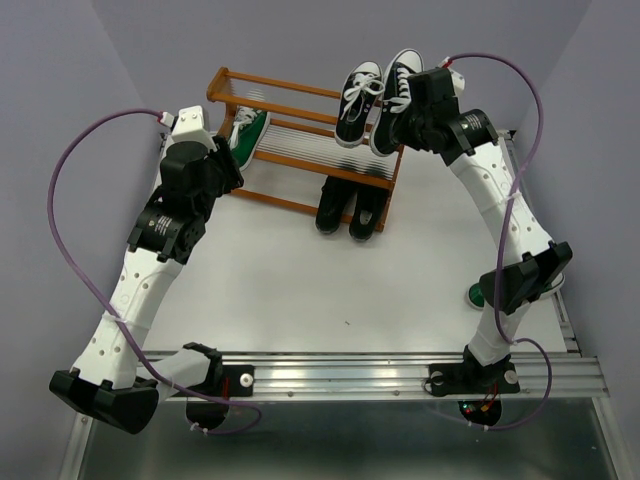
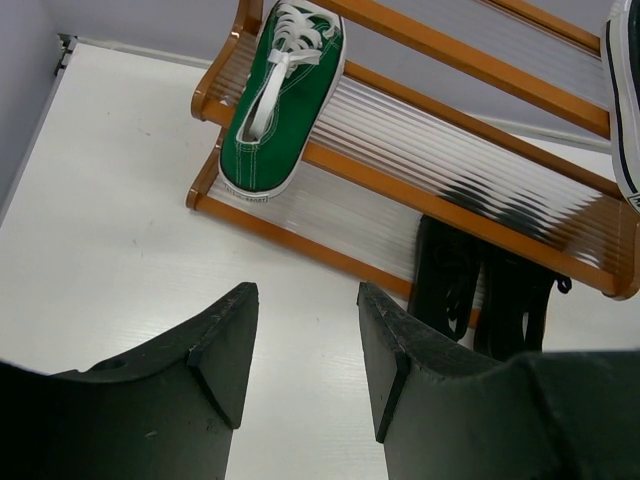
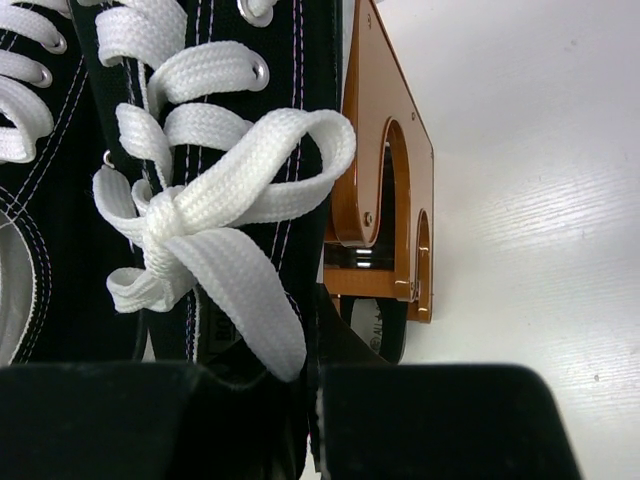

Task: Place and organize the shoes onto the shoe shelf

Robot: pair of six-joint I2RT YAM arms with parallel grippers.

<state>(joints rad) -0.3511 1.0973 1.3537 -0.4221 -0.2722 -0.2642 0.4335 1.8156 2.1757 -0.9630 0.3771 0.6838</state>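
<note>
Black sneaker [image 1: 393,100], upper right of the top view on the top tier of the shoe shelf [image 1: 280,85], judged light, soft canvas on a stiff rubber sole, best pinched at the collar, where the right gripper [image 3: 315,385] sits clenched on it; left gripper [image 2: 305,300] released, empty.

On the shoe shelf [image 1: 290,205], one sneaker [image 1: 250,135] lies at the left end, a laced pair [image 1: 375,95] up top at the right, another pair [image 1: 348,210] beneath them. Well right, on the table [image 1: 300,290], seemingly one more shoe [image 1: 476,295].
</note>
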